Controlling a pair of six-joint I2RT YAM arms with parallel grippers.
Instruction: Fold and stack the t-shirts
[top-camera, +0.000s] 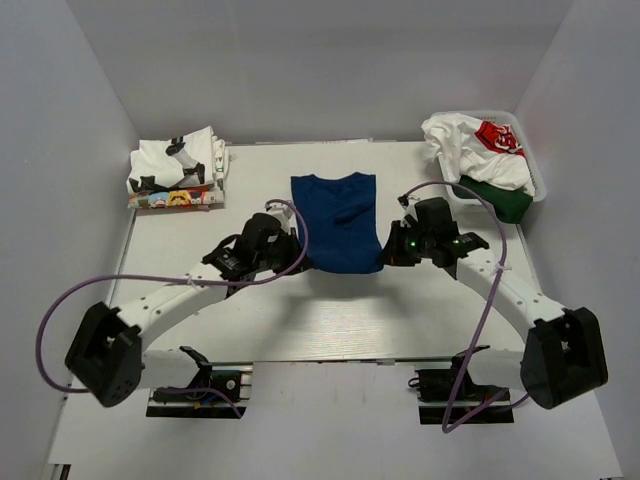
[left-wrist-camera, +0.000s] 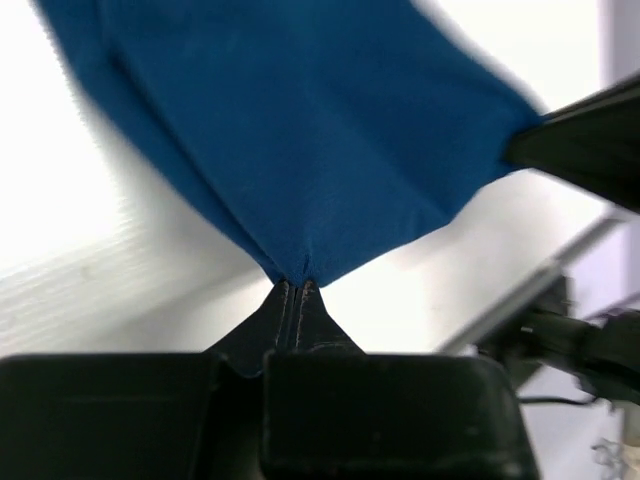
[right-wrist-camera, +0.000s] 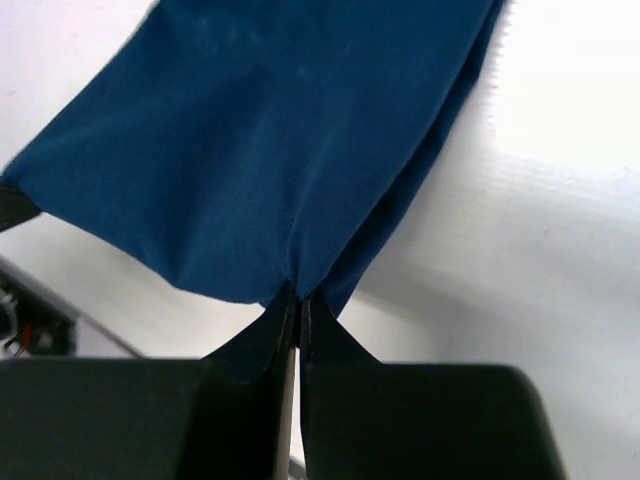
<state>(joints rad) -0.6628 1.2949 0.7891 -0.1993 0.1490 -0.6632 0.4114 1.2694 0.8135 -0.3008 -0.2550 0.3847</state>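
Note:
A plain dark blue t-shirt (top-camera: 337, 220) lies in the middle of the table, its near edge lifted. My left gripper (top-camera: 296, 258) is shut on its near left corner (left-wrist-camera: 297, 268). My right gripper (top-camera: 383, 256) is shut on its near right corner (right-wrist-camera: 298, 285). The cloth hangs stretched between the two grippers just above the table. A stack of folded white t-shirts with cartoon prints (top-camera: 177, 168) lies at the back left. A white tee with red print (top-camera: 480, 145) and a dark green one (top-camera: 498, 200) are heaped in the basket at the back right.
The white mesh basket (top-camera: 535, 175) stands at the back right against the wall. Purple cables (top-camera: 150, 278) loop from both arms over the table. The table's near edge (top-camera: 320, 360) runs between the arm bases.

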